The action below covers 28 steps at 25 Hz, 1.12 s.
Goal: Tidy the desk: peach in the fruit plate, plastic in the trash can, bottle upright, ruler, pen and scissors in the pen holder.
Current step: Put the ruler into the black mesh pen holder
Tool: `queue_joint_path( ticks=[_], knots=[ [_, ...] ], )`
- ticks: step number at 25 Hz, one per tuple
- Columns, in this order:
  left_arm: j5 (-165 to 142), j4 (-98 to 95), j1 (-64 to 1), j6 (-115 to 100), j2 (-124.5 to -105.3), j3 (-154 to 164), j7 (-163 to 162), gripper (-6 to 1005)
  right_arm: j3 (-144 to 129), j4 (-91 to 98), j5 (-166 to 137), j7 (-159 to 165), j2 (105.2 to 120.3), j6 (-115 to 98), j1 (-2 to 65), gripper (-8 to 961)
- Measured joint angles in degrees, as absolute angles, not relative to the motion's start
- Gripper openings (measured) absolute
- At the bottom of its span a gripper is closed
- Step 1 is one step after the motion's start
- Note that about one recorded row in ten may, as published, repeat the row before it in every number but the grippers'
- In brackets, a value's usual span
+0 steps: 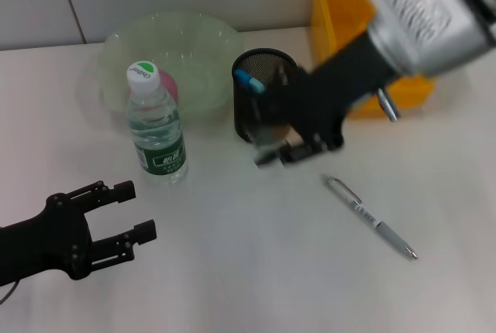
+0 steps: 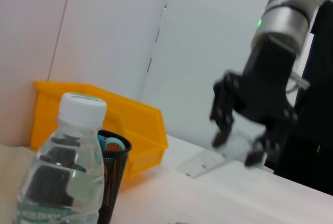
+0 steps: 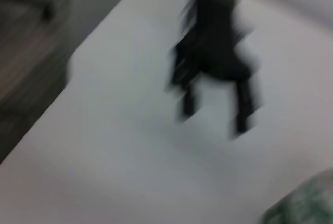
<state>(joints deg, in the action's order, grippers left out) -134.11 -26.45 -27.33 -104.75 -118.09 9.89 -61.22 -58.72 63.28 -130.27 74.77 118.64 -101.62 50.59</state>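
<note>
The white desk [image 1: 256,271] carried everything, with a yellow plastic bin [image 1: 333,15] at its far edge. The right gripper [image 1: 298,147], black on a silver arm, hung just beside the pen holder; in the left wrist view its fingers [image 2: 222,130] pinched a clear plastic ruler [image 2: 208,161] that slanted down toward the desk. The left gripper [image 1: 128,213], black with its fingers spread and holding nothing, hovered at the near left of the desk. A pale green translucent fruit plate [image 1: 209,39] stood at the back with a pink peach [image 1: 168,85] in it. In front of it stood an upright clear water bottle with a white cap [image 1: 157,128]. Beside that, a black mesh pen holder [image 1: 260,93] held a blue-tipped item. A silver pen [image 1: 370,217] lay flat, well apart to the right.
</note>
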Motion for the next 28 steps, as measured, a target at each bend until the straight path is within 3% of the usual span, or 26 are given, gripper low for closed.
queue_joint_path(
  ticks=[15,28],
  knots=[
    [-134.1,-26.1,-28.5,-107.4,-118.27,13.5,-58.8,767,-55.7,51.4,-98.1,78.8,119.16,-69.2,46.5,384],
    [-134.1,-26.6,-28.7,-108.9,-117.98,15.9,-59.3,766,-58.4,50.3,-95.9,84.1,119.33,-63.6,42.7,383]
  ],
)
